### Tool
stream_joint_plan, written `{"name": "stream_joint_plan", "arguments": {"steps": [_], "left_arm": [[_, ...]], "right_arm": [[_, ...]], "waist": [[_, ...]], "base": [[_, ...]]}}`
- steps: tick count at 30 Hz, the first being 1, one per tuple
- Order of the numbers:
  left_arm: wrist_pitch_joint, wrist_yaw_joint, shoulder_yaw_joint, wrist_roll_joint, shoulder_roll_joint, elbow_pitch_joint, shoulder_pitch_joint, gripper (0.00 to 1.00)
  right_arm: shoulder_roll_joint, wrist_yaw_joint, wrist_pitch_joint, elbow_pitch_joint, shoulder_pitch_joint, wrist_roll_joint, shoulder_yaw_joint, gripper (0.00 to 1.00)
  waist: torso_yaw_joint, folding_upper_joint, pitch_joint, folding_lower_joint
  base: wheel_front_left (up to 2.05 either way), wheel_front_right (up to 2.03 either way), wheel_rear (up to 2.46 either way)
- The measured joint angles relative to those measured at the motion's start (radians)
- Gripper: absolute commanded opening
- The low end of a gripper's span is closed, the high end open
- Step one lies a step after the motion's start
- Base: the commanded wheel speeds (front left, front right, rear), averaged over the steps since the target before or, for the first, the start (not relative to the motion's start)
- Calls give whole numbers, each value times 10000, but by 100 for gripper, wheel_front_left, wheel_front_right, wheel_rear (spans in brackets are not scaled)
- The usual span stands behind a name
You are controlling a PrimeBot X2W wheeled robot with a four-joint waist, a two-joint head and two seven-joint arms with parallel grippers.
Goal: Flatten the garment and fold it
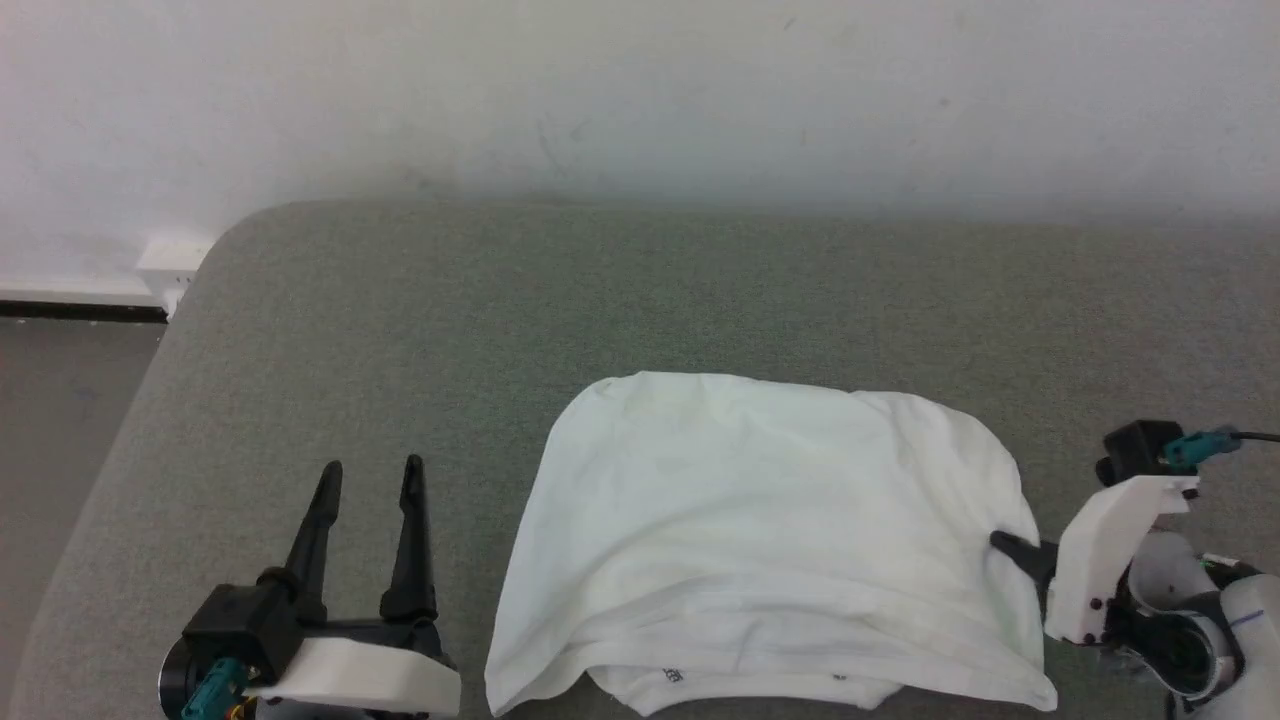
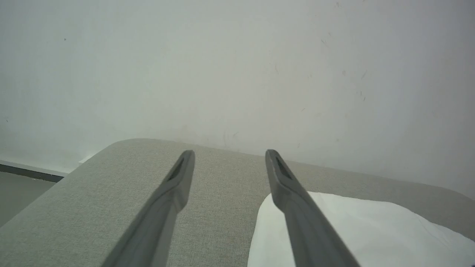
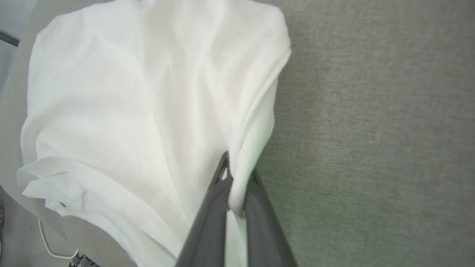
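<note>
A: Left gripper (image 1: pixel 372 465) low left, fingers spread, holding nothing, just beside the garment (image 1: pixel 760 520).
B: Right gripper (image 3: pixel 239 173)?
A: Clamped on the garment's right edge, cloth pinched between its fingers. Garment lies in layers on the grey pad (image 1: pixel 400 320), near front edge.

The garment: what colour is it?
The garment is plain white, no pattern visible; the head view shows it best.

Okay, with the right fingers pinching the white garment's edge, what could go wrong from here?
The fingers of the right gripper pinch only a thin fold of the garment; it may slip out under a pull. The left gripper stands open beside the cloth, apart from it, so a one-sided pull could drag the whole bundle instead of flattening it.
</note>
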Motion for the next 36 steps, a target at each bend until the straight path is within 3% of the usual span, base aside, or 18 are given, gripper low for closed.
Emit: {"name": "stream_joint_plan", "arguments": {"steps": [6,13,18,28,36], "left_arm": [[0,75,4,2,36,-115,102,100],[0,77,-42,0,63,-132,167,100],[2,79,-52,-13,94,-132,205,100],[105,73,-249,-29,117,-113,219,100],[176,-21,-441,-38,104,-25,163,100]], "right_arm": [[-792,12,-56,-1101,729,-288,-663,0],[-1212,12,140,-1611,1706,-800,-2600,0],[-830,10,663,-2347,1932,-803,-3359,0],[1108,10,2489,-4205,1884,999,-1563,0],[2249,10,1716,-3430,1150,1202,140,0]], "waist": [[-406,0,-148,0],[-669,0,-242,0],[-772,0,-338,0],[-693,0,-534,-1],[-302,0,-560,-1]], "base": [[0,0,0],[0,0,0],[0,0,0],[0,0,0],[0,0,0]]}}
